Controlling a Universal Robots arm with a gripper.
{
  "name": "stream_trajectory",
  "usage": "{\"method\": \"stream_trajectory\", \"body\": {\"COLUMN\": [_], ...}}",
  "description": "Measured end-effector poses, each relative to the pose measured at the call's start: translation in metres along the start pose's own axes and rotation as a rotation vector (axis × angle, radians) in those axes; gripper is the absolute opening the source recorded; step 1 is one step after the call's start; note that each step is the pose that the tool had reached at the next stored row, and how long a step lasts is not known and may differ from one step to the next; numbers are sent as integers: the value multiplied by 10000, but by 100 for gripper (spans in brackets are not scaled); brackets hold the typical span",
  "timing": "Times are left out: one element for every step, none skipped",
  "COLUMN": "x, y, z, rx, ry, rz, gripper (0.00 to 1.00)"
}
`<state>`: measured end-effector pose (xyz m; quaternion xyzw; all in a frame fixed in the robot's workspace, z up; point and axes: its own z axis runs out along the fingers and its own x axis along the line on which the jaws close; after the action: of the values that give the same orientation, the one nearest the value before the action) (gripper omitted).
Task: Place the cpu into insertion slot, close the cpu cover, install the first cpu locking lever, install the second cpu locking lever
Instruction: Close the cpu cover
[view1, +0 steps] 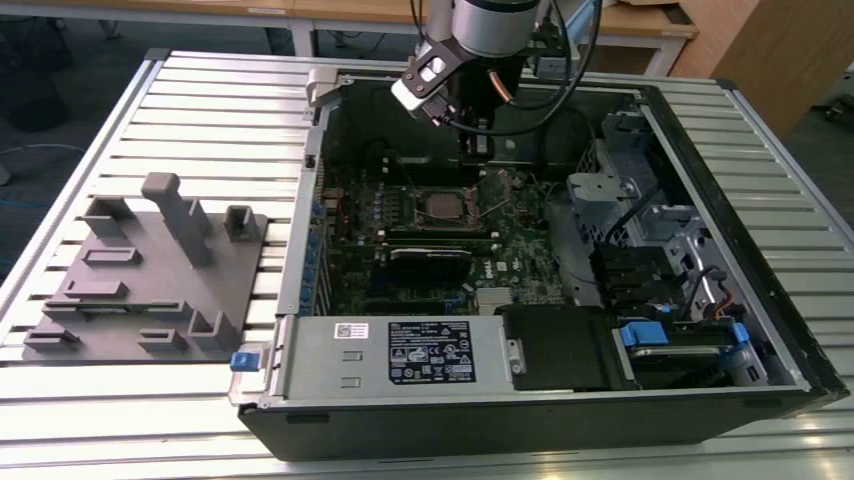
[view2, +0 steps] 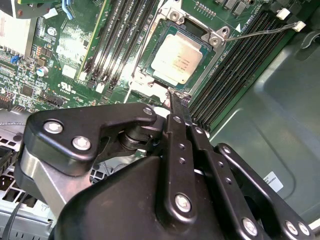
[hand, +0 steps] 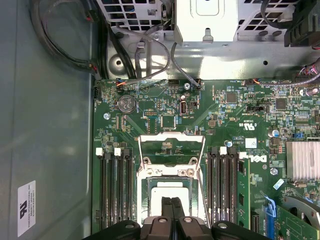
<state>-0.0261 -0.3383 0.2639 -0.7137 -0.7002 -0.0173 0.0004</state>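
Note:
The cpu (view2: 177, 56), a flat square chip with a dull silver top, lies in the insertion slot (view2: 150, 82) on the green motherboard (hand: 225, 115). In the first wrist view the cpu (hand: 167, 192) shows just beyond my fingertips. The cpu cover (hand: 171, 145), a shiny metal frame with a cut-out middle, stands flipped up on the far side of the slot. My gripper (view2: 173, 95) is shut with nothing between its fingers, hovering over the slot's near edge. In the exterior view the gripper (view1: 477, 152) hangs inside the case behind the insertion slot (view1: 441, 206).
Black memory slots (hand: 222, 185) flank the socket on both sides. A thin metal rod (view2: 260, 32) reaches out from the socket's corner. A silver power-supply box (view1: 394, 352) and drive cages (view1: 641, 230) crowd the open case. A grey fixture block (view1: 147, 275) sits outside it.

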Motion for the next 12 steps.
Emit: {"method": "stream_trajectory", "body": {"x": [0, 0, 0, 0, 1, 1, 2, 2, 3, 4, 5, 6], "y": [0, 0, 0, 1, 4, 8, 13, 20, 28, 38, 49, 62], "z": [0, 0, 0, 1, 1, 2, 2, 2, 3, 4, 5, 5], "rx": [0, 0, 0, 0, 0, 0, 0, 0, 0, 0, 0, 0], "ry": [0, 1, 0, 1, 2, 1, 1, 0, 0, 1, 0, 0], "rz": [0, 0, 0, 0, -1, -2, 0, 0, 0, 0, 0, 0], "gripper": [10, 10, 10, 10, 10, 10, 10, 10, 10, 10, 10, 10]}}
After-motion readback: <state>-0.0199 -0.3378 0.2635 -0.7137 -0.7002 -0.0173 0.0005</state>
